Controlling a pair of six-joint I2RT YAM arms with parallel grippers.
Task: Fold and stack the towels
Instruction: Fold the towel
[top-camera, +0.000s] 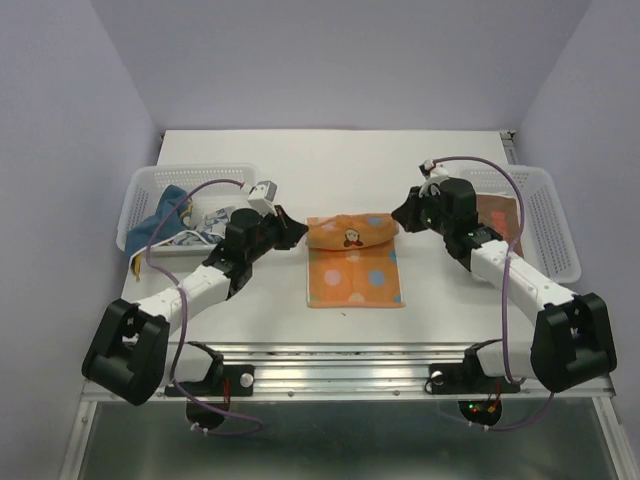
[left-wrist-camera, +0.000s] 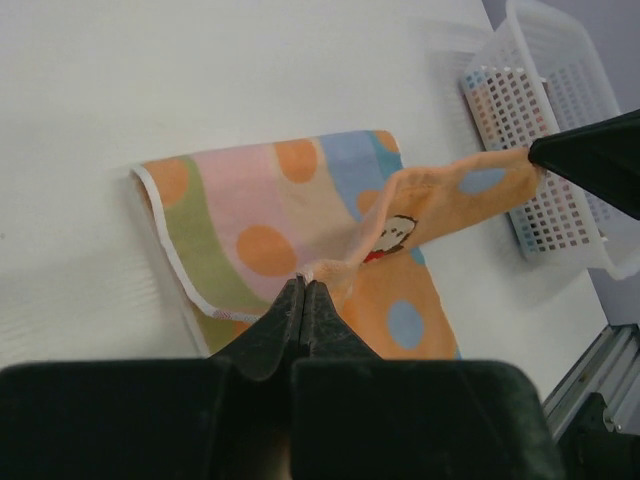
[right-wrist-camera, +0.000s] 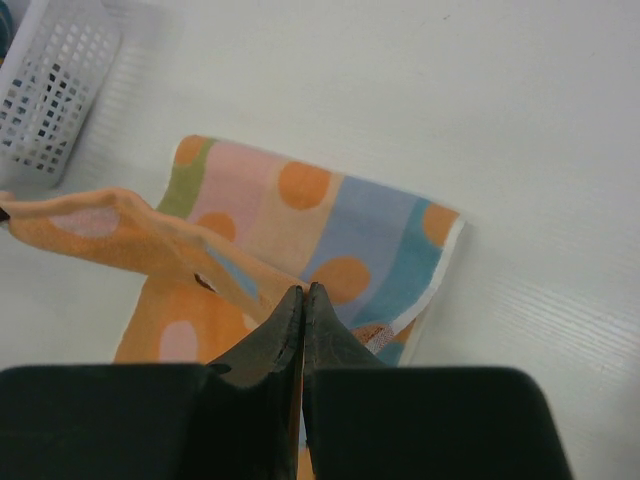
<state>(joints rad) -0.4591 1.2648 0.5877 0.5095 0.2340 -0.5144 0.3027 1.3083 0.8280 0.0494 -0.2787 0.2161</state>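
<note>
Over the towel (top-camera: 353, 282), your left gripper (left-wrist-camera: 303, 288) and right gripper (right-wrist-camera: 303, 292) each pinch a corner; uneven pulls would fold it crooked.

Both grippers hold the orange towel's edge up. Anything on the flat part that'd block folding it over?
Nothing visible does. The left gripper and right gripper are shut on the raised edge of the orange towel; its flat part is bare, and the white baskets sit off to the sides.

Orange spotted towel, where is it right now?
In the top view the orange spotted towel lies mid-table, a raised edge stretched between the left gripper and the right gripper.
</note>
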